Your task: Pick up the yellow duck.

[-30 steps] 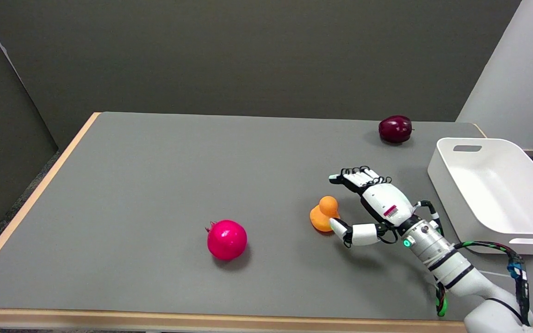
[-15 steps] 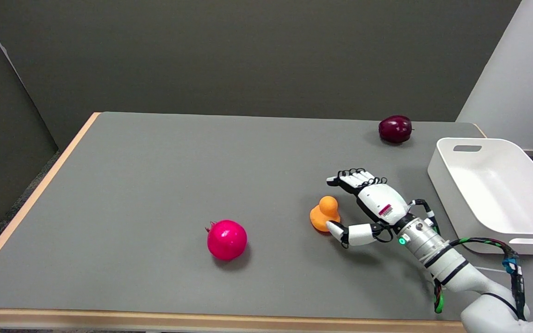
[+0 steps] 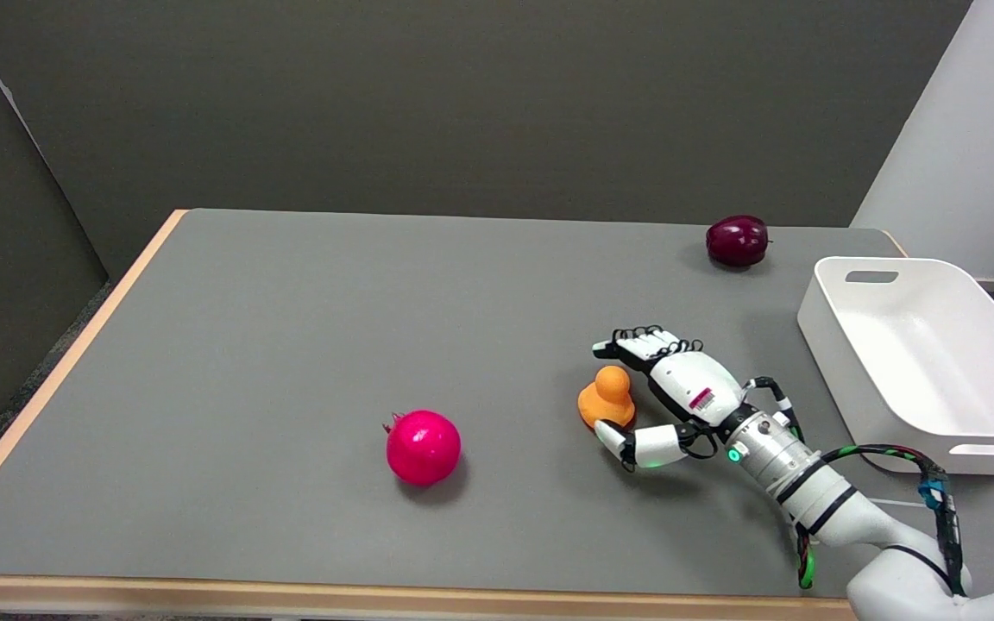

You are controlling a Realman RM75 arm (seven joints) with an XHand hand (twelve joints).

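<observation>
Right hand (image 3: 674, 397), fingers spread and holding nothing, brackets the yellow duck (image 3: 606, 398) from its three o'clock side; closing around it likely comes next.

- A single head view looks from above the near side of the grey counter (image 3: 290, 345), angled down and across it toward the dark back wall.
- It stands fairly far back, taking in almost the whole counter top from the near edge to the far one.
- The right arm enters at the picture's lower right corner.
</observation>
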